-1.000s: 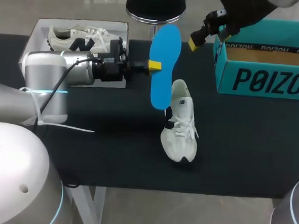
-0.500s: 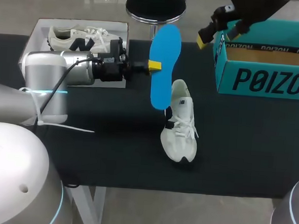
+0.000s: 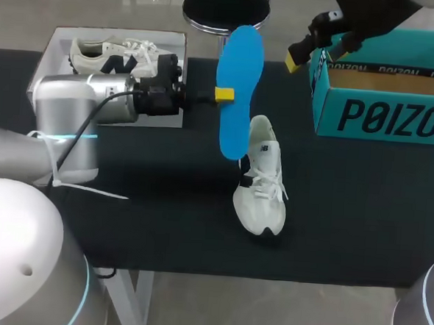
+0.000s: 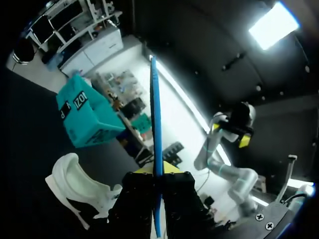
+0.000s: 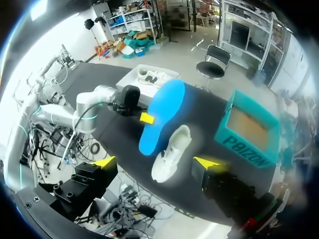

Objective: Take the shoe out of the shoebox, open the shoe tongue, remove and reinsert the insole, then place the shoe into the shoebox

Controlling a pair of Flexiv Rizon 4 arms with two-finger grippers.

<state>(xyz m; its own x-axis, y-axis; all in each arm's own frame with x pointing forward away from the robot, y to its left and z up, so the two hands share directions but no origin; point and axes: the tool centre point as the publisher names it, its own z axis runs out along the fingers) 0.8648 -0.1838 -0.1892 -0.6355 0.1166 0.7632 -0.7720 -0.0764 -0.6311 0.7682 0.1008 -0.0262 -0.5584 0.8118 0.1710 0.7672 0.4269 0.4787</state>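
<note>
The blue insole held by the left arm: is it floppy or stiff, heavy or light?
Probably fairly stiff: gripped at one edge only by the left end effector, the insole stands almost straight. Likely light, as it looks very thin edge-on. It could bend when pushed into the shoe.

I'm counting two sneakers here: both white lace-ups with dark side markings (image 3: pixel 113 55). Only one flat blue insole (image 3: pixel 237 90) is showing. Boxes are coming to two as well: one teal cardboard shoebox (image 3: pixel 386 114) and one shallow white box (image 3: pixel 122 33). I'm also seeing two yellow-tipped grippers, the left gripper (image 3: pixel 223 94) and the right gripper (image 5: pixel 157 163).
</note>
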